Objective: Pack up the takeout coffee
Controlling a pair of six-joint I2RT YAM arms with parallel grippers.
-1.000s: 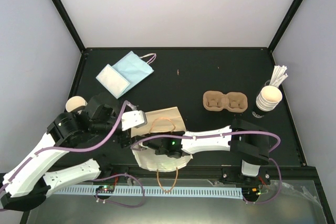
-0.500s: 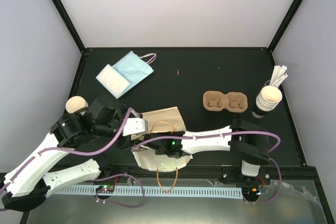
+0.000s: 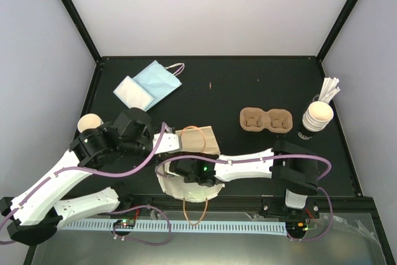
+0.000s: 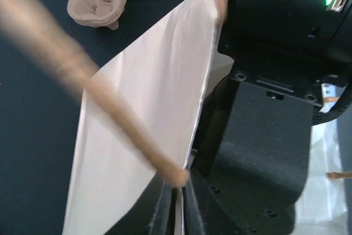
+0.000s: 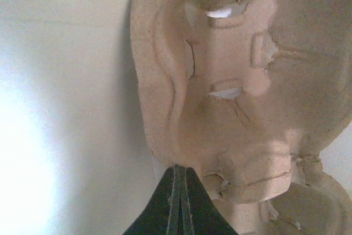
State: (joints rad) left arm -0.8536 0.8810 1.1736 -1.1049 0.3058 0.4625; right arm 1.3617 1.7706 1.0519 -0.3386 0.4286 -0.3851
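Observation:
The takeout coffee, a small cream cup (image 3: 89, 122), stands at the far left, partly behind my left arm. A brown paper bag (image 3: 198, 141) with a white inside stands near the front, mouth up. My left gripper (image 3: 175, 144) (image 4: 180, 191) is shut on the bag's thin white edge (image 4: 204, 81), just below a blurred handle (image 4: 110, 108). My right gripper (image 5: 179, 167) reaches inside the bag; its fingers are hidden in the top view. It is shut, tips on the rim of a brown pulp carrier (image 5: 231, 92) lying against the white bag wall (image 5: 66, 81).
Another pulp carrier (image 3: 265, 120) (image 4: 99, 1) sits on the black table at the right. A stack of cups with white sticks (image 3: 317, 115) stands at the far right. A light blue bag (image 3: 158, 79) and a white one (image 3: 133, 94) lie at the back left.
My left gripper moved right to the bag and shut on its edge, and the bag's brown side shifted a little. The right arm has not moved.

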